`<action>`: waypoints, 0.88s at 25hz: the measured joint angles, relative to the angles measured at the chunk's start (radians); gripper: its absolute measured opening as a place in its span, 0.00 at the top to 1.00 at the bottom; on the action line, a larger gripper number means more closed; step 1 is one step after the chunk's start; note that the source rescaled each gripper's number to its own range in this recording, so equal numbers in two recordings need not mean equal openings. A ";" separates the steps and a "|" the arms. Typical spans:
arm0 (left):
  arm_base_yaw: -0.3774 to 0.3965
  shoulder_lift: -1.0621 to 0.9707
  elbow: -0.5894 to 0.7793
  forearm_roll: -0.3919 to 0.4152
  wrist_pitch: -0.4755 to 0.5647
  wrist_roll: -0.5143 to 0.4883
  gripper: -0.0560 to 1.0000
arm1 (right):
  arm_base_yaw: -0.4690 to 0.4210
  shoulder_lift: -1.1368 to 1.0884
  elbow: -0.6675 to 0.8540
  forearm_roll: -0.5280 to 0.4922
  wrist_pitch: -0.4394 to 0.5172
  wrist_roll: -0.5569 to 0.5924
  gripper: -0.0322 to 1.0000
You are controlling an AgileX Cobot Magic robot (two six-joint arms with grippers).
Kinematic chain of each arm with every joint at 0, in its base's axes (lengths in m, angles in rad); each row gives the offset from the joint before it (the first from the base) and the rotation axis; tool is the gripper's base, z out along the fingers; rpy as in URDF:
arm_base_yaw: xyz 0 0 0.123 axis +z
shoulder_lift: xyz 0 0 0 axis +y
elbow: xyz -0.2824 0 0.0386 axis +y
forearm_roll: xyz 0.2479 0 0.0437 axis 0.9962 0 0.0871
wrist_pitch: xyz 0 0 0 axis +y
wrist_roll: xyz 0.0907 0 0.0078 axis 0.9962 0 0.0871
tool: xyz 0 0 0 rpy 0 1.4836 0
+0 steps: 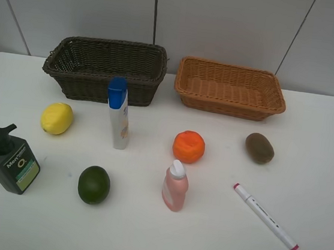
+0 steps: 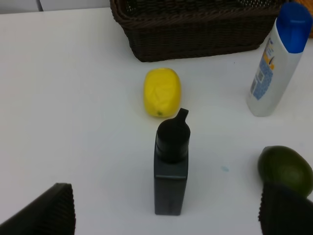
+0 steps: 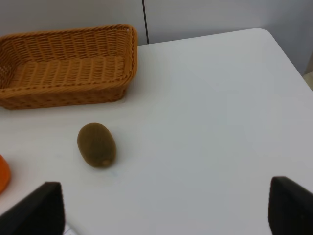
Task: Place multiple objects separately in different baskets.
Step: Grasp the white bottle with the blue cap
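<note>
On the white table lie a yellow lemon, dark green lime, orange, brown kiwi, blue-capped white bottle, black-green pump bottle, small pink bottle and white red-tipped marker. The dark brown basket and orange-tan basket stand empty at the back. No arm shows in the high view. My left gripper is open and empty short of the pump bottle, with the lemon beyond. My right gripper is open and empty, short of the kiwi.
The table's back edge meets a grey panelled wall behind the baskets. The right wrist view shows the table's rounded far corner and the tan basket. The left wrist view shows the lime beside one finger.
</note>
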 joint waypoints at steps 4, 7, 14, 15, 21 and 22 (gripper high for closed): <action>0.000 0.000 0.000 0.000 0.000 0.000 0.02 | 0.000 0.000 0.000 0.000 0.000 0.000 0.02; 0.000 0.000 0.000 0.000 0.000 0.000 0.02 | 0.000 0.000 0.000 0.000 0.000 0.000 0.02; 0.000 0.000 0.000 0.000 0.000 0.000 0.02 | 0.000 0.000 0.000 0.000 0.000 0.000 0.02; 0.000 0.000 0.000 0.000 0.000 0.000 0.02 | 0.000 0.000 0.000 0.000 0.000 0.000 0.02; 0.000 0.059 0.000 0.000 -0.001 -0.018 0.02 | 0.000 0.000 0.000 0.000 0.000 0.000 0.02; 0.000 0.110 0.000 0.000 -0.002 -0.026 0.02 | 0.000 0.000 0.000 0.000 0.000 0.000 0.02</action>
